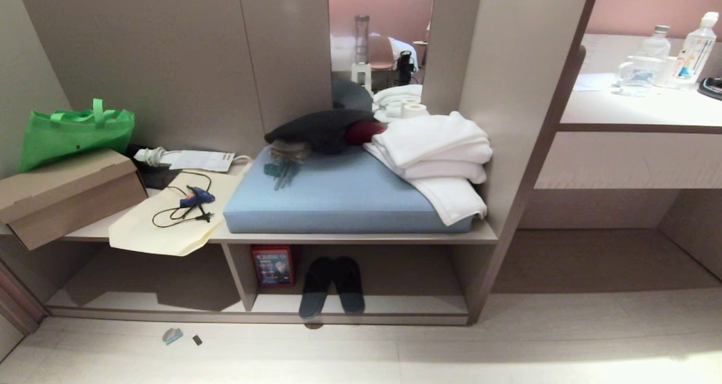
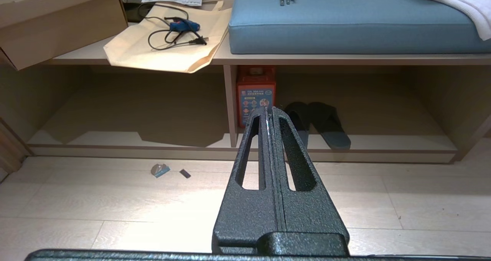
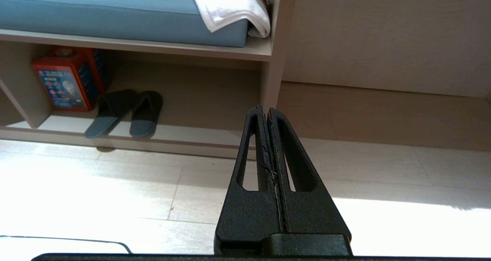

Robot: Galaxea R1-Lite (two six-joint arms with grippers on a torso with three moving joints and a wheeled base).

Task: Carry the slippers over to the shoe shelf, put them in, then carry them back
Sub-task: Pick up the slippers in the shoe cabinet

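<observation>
The pair of dark grey slippers point(image 1: 331, 286) lies side by side on the pale base board of the shoe shelf point(image 1: 406, 304), toes toward the back and heels at the front lip. They show too in the left wrist view as slippers point(image 2: 326, 125) and in the right wrist view as slippers point(image 3: 126, 113). My left gripper point(image 2: 267, 109) is shut and empty, held above the floor some way in front of the shelf. My right gripper point(image 3: 263, 109) is shut and empty too, further right, facing the unit's side panel. Neither arm appears in the head view.
A red box point(image 1: 273, 265) stands in the cubby beside the divider point(image 1: 238, 274). Above, the bench board carries a blue cushion point(image 1: 338, 195), white towels point(image 1: 437, 153), a cream bag with a glue gun point(image 1: 194, 198), a cardboard box point(image 1: 67, 195). Small scraps point(image 1: 174, 335) lie on the floor.
</observation>
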